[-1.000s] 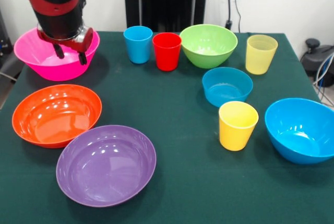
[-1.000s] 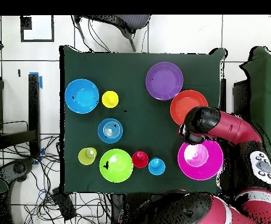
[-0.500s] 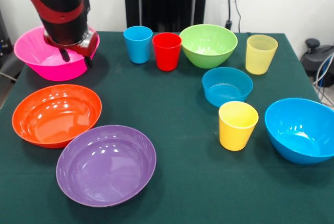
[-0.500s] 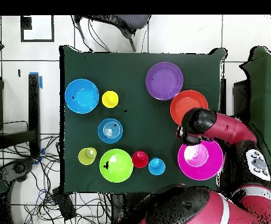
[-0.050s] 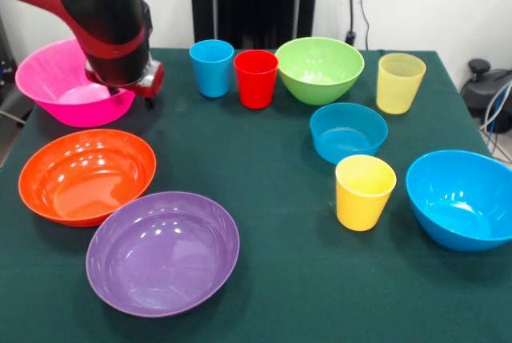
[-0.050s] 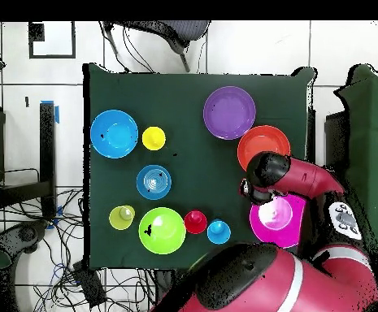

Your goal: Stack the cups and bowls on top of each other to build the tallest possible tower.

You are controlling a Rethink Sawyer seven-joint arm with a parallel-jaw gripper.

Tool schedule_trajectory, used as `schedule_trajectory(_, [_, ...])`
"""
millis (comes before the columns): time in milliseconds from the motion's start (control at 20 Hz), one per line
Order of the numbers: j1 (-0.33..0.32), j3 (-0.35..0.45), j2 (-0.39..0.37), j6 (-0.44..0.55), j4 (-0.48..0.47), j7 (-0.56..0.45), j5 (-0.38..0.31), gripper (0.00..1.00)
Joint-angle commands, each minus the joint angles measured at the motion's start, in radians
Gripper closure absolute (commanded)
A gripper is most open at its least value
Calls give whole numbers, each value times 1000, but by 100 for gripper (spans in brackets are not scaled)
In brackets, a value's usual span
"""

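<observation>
We've basically got nothing stacked yet: every cup and bowl sits alone on the counter [image 5: 272, 159]. Our gripper [image 5: 136, 87] is at the pink bowl's [image 5: 56, 79] rim, can't tell its opening.

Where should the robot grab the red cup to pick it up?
Probably by the rim, coming straight down from above. The red cup stands upright with its mouth open, and the blue cup and green bowl crowd its sides, so the top is freest.
</observation>
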Motion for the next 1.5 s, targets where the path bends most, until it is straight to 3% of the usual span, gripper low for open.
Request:
schedule_trajectory(50, [60, 23, 68, 86, -75, 36, -54, 0])
schedule_trajectory(650, [74, 30, 46, 61, -44, 25, -8, 0])
schedule_trajectory(700, [74, 31, 46, 70, -53, 21, -8, 100])
schedule_trajectory(1500, [64, 38, 36, 75, -75, -14, -13, 100])
